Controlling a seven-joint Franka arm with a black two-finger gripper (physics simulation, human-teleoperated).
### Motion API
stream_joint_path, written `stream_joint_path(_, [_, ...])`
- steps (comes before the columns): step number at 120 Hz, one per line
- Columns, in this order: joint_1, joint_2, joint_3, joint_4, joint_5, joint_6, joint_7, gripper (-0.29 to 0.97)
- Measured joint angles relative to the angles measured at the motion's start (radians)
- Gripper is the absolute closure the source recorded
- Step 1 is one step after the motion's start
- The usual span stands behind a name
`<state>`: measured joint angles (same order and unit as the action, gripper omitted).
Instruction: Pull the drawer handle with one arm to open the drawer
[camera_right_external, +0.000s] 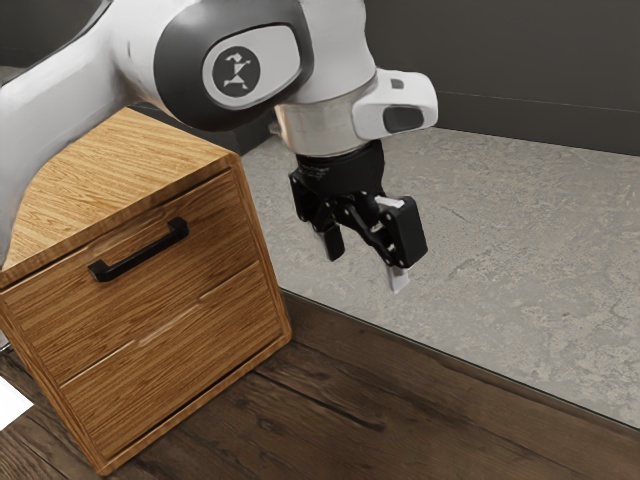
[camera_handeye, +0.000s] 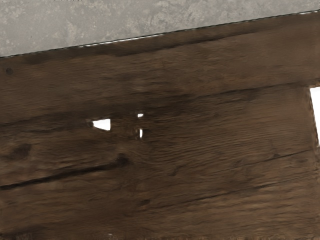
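A light wooden cabinet (camera_right_external: 110, 170) stands at the exterior view's left with two drawer fronts. The upper drawer (camera_right_external: 190, 270) carries a black bar handle (camera_right_external: 138, 250), and its front sits flush with the cabinet. My gripper (camera_right_external: 367, 265) hangs in the air to the right of the cabinet, about level with the upper drawer and well apart from the handle. It points downward and is open, with nothing between its fingers. In the wrist view I look down on dark wooden planks (camera_handeye: 165, 165) below the hand.
A grey stone-like surface (camera_right_external: 500, 230) spreads behind and to the right of the cabinet, also seen as a grey strip (camera_handeye: 125, 20). Dark plank flooring (camera_right_external: 350, 420) runs along the front. A dark wall (camera_right_external: 520, 50) closes the back.
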<state>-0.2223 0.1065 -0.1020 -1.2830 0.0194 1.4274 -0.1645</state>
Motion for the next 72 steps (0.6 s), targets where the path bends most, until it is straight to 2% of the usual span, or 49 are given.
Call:
stream_joint_path(41, [-0.048, -0.010, 0.002, -0.017, 0.046, -0.006, -0.033, 0.00])
stream_joint_path(58, [-0.076, -0.232, 0.018, -0.234, 0.047, -0.028, -0.092, 0.00])
stream_joint_path(72, [0.021, -0.341, 0.030, -0.388, 0.052, 0.000, -0.132, 0.00])
